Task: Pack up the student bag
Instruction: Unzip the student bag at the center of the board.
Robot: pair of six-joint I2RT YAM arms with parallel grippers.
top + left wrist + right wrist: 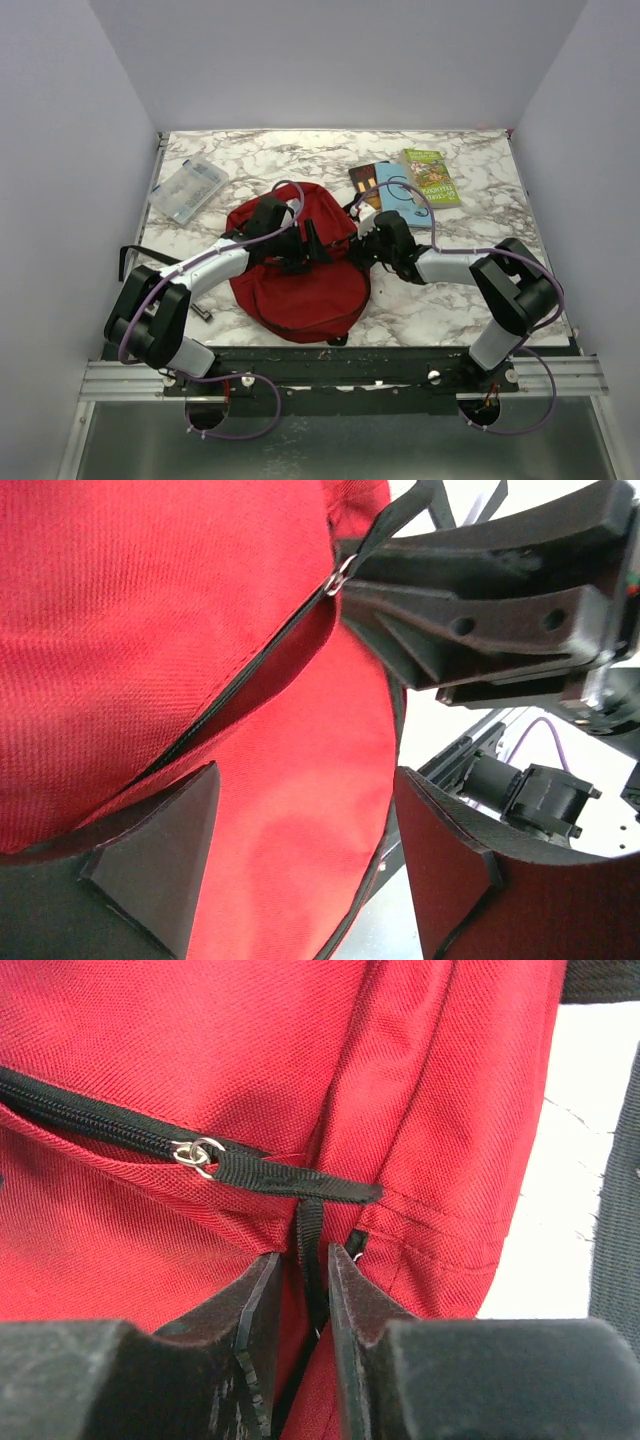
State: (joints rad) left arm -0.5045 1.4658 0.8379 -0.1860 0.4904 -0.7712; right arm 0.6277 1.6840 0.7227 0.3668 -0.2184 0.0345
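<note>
Desk (440, 300) of veined marble, walled on the left, rear and right, carries one clear case (188, 189), one bag (300, 285) and three books (440, 190); two arms (200, 270) reach in from the near edge. The case lies at the left rear, close to the left edge, with bare desk between it and the bag. A black strap (135, 252) of the bag trails out to the left edge. The left end effector (305, 775) is over the bag's middle, its fingers spread wide with a bulge of red fabric between them, clamping nothing. The bag sits at centre, its near end at the desk's front edge. It is dark red woven cloth, soft and slumped, with a black zipper (80, 1110) curving across it and a metal ring (197, 1152) on the slider. The right end effector (303, 1255) is at the bag's right side, fingers almost together with a thin black pull tab (310, 1225) in the gap; whether they pinch it I cannot tell. Further right, at the rear, a brown book (363, 183), a blue book (385, 175) and a green book (430, 172) lie side by side, with bare desk in front of them.
</note>
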